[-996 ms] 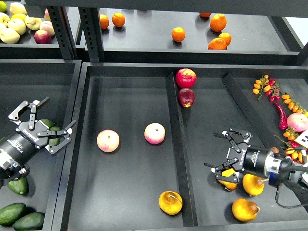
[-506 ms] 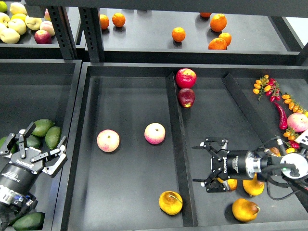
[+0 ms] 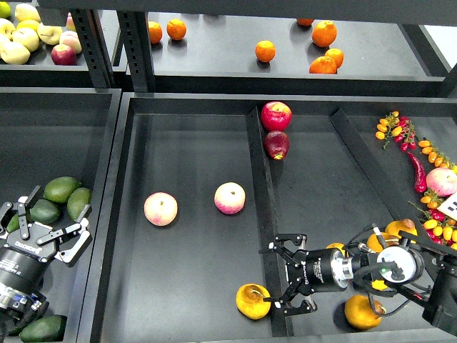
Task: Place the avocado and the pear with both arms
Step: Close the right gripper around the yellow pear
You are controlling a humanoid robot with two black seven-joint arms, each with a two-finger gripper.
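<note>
The pear point(image 3: 253, 301), golden yellow-orange with a brownish patch on top, lies at the front of the middle bin, against the divider. My right gripper point(image 3: 288, 276) is open and empty. It points left over the divider, with its fingertips just right of the pear. Four avocados lie together in the left bin: two paler ones point(image 3: 61, 188), a darker green avocado point(image 3: 44, 211) and another partly behind my left gripper's left finger. My left gripper point(image 3: 44, 223) is open and empty, its fingers spread just in front of the dark avocado and partly covering it.
Two peaches point(image 3: 161, 209) lie in the middle bin. Two red apples point(image 3: 275, 116) sit by the divider point(image 3: 258, 186) at the back. More pears point(image 3: 363, 312) lie under my right arm. Another avocado point(image 3: 43, 328) lies front left. Oranges point(image 3: 265, 51) are on the shelf.
My right gripper has moved left from the pears in the right bin to the divider beside the pear. My left gripper has drawn down and back, uncovering the avocados.
</note>
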